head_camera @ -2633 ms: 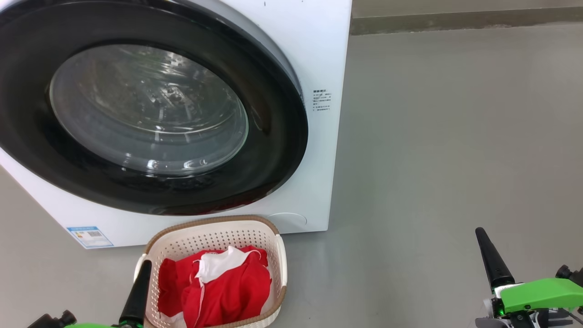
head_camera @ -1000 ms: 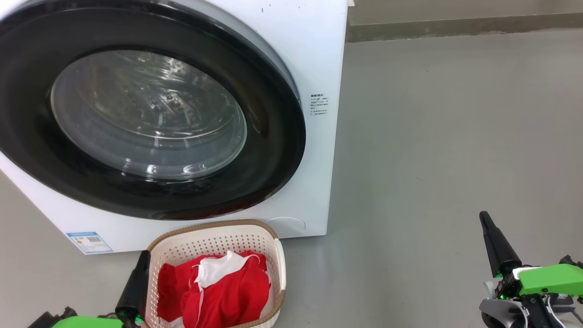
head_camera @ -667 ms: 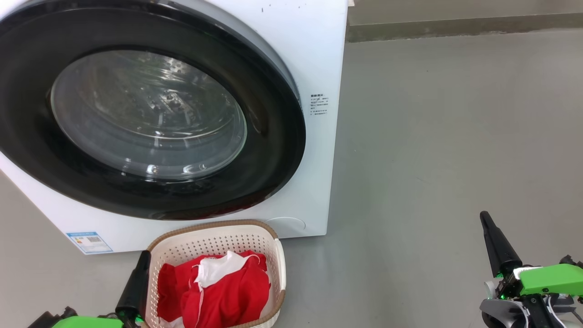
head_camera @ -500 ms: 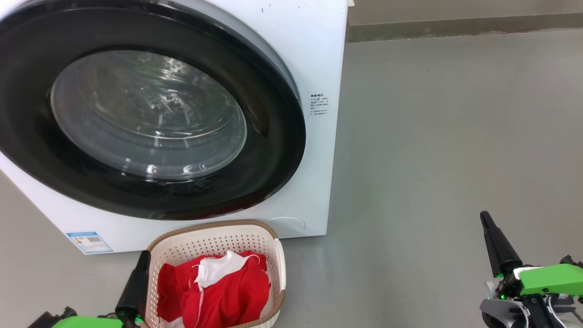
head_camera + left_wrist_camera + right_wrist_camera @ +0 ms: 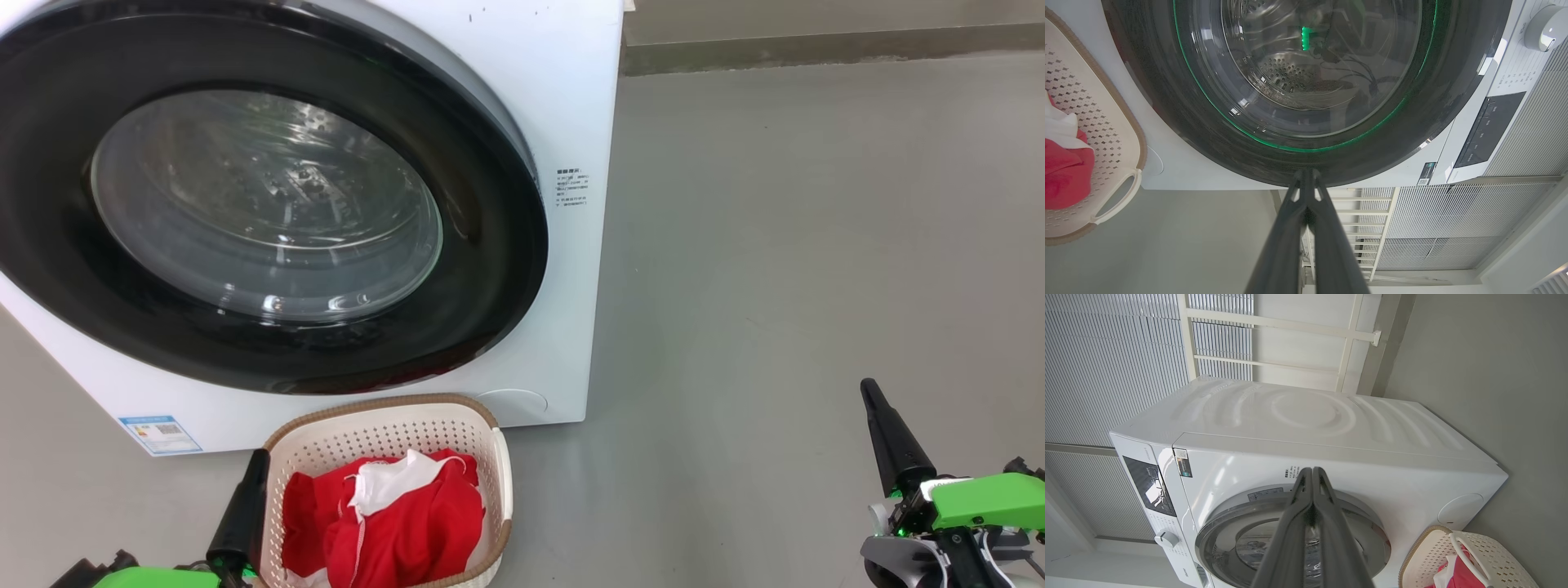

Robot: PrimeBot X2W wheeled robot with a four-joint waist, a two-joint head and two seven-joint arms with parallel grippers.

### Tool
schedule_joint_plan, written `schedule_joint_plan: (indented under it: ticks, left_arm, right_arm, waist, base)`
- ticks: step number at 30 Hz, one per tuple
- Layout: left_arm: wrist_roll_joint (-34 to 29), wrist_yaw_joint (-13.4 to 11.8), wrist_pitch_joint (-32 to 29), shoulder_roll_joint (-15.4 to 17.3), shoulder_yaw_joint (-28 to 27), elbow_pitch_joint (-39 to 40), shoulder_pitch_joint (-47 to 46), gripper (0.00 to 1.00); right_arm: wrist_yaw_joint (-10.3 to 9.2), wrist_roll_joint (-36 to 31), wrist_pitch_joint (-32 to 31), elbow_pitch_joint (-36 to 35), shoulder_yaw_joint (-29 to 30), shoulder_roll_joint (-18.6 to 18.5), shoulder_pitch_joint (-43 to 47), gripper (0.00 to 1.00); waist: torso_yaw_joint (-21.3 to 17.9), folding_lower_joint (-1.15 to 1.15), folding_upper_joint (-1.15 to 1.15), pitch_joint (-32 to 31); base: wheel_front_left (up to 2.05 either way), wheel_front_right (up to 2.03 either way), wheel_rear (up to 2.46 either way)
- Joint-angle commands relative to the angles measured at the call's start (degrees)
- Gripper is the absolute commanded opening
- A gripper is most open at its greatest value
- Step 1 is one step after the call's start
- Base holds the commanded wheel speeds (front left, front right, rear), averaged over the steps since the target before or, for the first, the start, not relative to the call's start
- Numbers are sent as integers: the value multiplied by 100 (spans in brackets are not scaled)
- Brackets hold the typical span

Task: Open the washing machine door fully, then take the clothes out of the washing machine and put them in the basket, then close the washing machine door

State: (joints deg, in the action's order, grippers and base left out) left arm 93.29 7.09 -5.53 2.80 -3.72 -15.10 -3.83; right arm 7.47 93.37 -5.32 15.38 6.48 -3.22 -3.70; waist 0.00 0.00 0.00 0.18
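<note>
While you look down from the head view, count one container of each kind: one washing machine and one basket. Your washing machine is a white box with one round washing machine door, whose wide black rim lies shut against the front. Through the door's glass you see the perforated steel of the drum. Your basket stands on the grey floor just in front of the machine, below the door's lower edge. It holds the clothes, a crumpled heap of red fabric with a white panel on top. You cannot tell from the folds how many garments make up that heap. One blue sticker sits low on the machine's front at the left, and one small block of text is printed to the right of the door. From the left wrist view you can count one round knob and one dark control panel beside the door. You have two sets of jaws. Your left jaws are pressed together with nothing between them, close beside the basket's left rim; you cannot tell whether they touch it. Your right jaws are likewise closed and empty, well apart from the basket, over the floor at the lower right.
</note>
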Motion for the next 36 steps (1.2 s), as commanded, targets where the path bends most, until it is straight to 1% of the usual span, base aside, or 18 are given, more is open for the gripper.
schedule_joint_plan:
  ticks: [1, 36]
  left_arm:
    - [-51, 40, -35, 64, -205, 108, -229, 0]
    - [-77, 40, -61, 42, -237, 107, -232, 0]
  right_arm:
    - [2, -33, -32, -141, -101, -43, -238, 0]
    - [2, -68, -66, -139, -59, -13, -242, 0]
  waist:
    - [0, 0, 0, 0]
    - [0, 0, 0, 0]
  base:
    - [0, 0, 0]
    - [0, 0, 0]
